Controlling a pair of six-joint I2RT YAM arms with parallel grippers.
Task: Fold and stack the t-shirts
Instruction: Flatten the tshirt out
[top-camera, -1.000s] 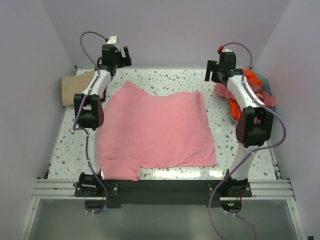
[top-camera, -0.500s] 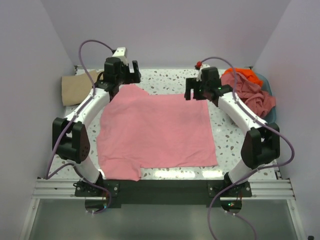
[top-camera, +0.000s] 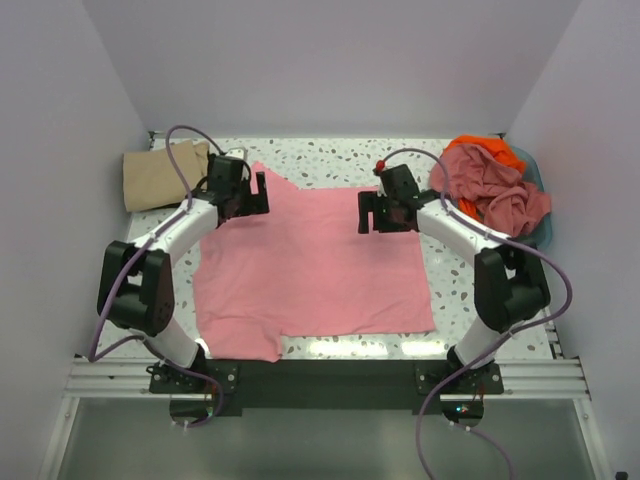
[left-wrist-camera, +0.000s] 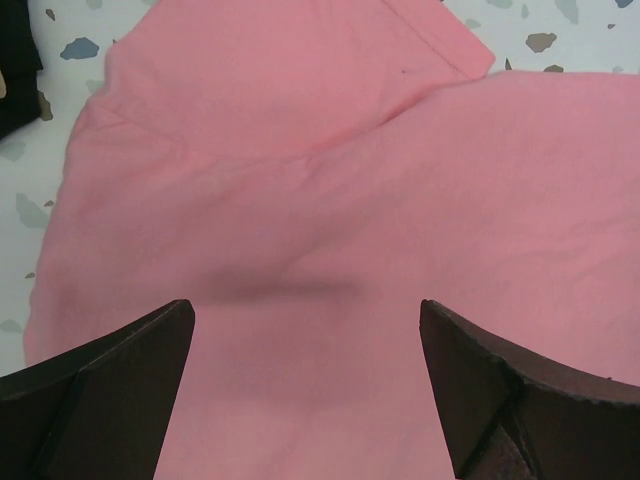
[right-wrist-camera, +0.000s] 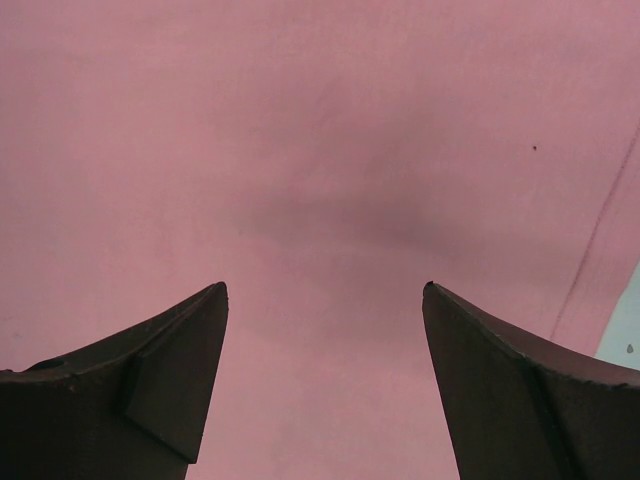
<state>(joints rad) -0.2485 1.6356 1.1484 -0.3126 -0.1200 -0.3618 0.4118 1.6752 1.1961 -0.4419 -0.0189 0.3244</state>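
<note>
Your left gripper (top-camera: 254, 194) and right gripper (top-camera: 378, 213) both gape wide over the flat pink shirt (top-camera: 312, 265), at its 11 and 1 o'clock corners; apparently not touching cloth.

I have open passage over the flat, spread-out pink cotton t-shirt (top-camera: 315, 260): it lies low on the white speckled table (top-camera: 330, 155). My left gripper (top-camera: 262, 192) and right gripper (top-camera: 366, 212) hang wide-jawed above its far edge, well apart, with nothing between them. At far left, a folded tan shirt (top-camera: 160, 178) sits close beside the left arm. At far right, a rumpled heap of dusty pink and orange shirts (top-camera: 495, 190) in a blue basket (top-camera: 533, 168) crowds the right arm.
</note>
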